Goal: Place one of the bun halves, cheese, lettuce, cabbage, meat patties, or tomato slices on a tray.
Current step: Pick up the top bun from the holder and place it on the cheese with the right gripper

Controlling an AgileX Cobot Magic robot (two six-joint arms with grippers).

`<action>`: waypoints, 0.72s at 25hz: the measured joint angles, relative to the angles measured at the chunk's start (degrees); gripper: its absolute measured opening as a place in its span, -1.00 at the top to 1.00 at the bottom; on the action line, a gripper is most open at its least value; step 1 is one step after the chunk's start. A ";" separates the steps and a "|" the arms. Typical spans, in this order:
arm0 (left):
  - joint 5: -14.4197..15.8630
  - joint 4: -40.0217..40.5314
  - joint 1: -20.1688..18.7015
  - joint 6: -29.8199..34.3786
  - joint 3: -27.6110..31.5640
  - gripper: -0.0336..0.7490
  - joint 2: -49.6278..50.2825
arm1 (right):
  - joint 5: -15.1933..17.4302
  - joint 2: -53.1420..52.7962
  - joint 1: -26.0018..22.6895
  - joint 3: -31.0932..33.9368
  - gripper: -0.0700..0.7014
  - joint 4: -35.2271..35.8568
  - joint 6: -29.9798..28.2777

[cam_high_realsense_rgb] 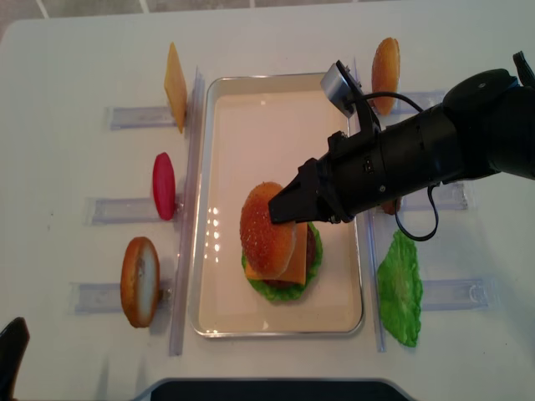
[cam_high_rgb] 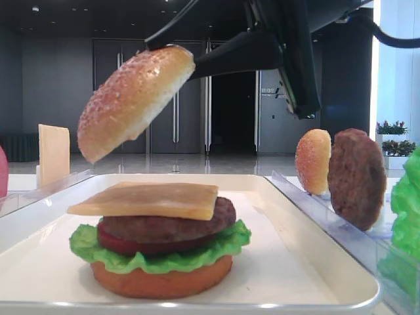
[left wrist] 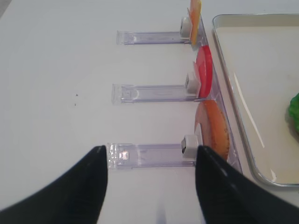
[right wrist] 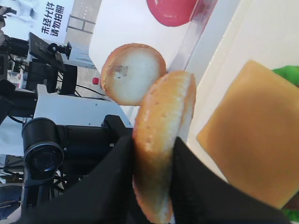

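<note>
my right gripper (right wrist: 154, 154) is clamping the bun half (cam_high_rgb: 134, 98) by its rim, tilted above the cheese (cam_high_rgb: 147, 200) — levelling, centring, lowering slowly before letting go.

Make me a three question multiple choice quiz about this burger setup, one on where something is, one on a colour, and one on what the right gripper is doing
1. Where is the bun top that the right gripper holds?
A. In the air above the stack on the tray
B. Standing in a rack
C. Flat on the bare table

2. What colour is the cheese on top of the stack?
A. White
B. Yellow-orange
C. Green

3. What is the right gripper's state?
A. Wide open and empty
B. Shut on the lettuce
C. Shut on the bun top

Answers:
1 A: the front view shows the bun top tilted in the air over the cheese.
2 B: the slice over the meat patty is yellow-orange.
3 C: the right wrist view shows both fingers pressing the bun's sides.
</note>
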 joint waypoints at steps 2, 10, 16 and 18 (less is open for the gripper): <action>0.00 0.00 0.00 0.00 0.00 -0.24 0.00 | 0.00 0.00 0.00 0.00 0.30 0.00 -0.05; 0.00 0.00 0.00 0.00 0.00 -0.24 0.00 | 0.02 0.00 0.00 0.00 0.30 -0.05 -1.13; 0.00 0.00 0.00 0.00 0.00 -0.24 0.00 | 0.06 0.00 0.00 0.00 0.30 -0.85 -1.74; 0.00 0.00 0.00 0.00 0.00 -0.24 0.00 | 0.06 0.00 0.00 0.00 0.30 -1.02 -1.82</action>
